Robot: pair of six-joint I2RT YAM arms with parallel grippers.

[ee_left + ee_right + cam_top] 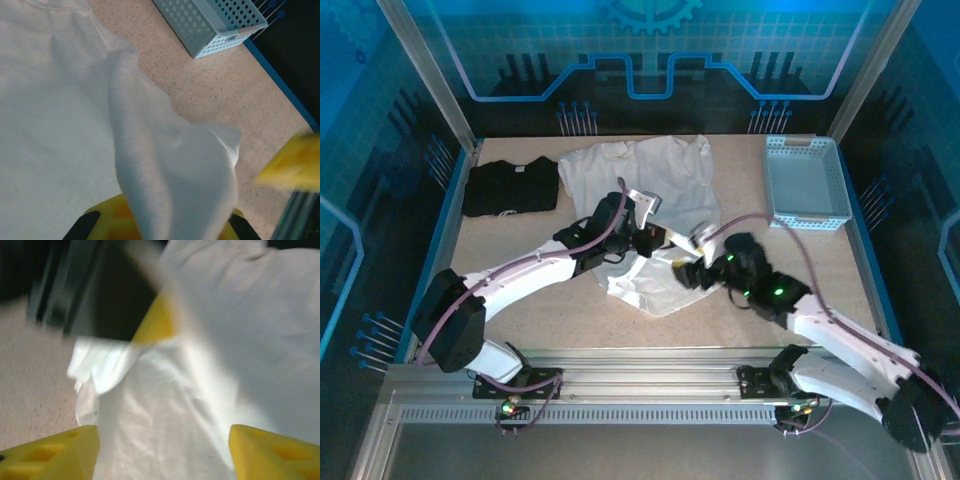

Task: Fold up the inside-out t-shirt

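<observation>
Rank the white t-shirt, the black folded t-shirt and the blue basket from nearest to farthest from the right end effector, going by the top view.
1. white t-shirt: mid-table, with its near part directly at the open right end effector.
2. blue basket: far right of the table.
3. black folded t-shirt: far left of the table, clearly the farthest.

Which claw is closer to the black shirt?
Left. The left claw pinches the white t-shirt mid-table, to the right of the black shirt; the right claw, open, sits farther right.
</observation>
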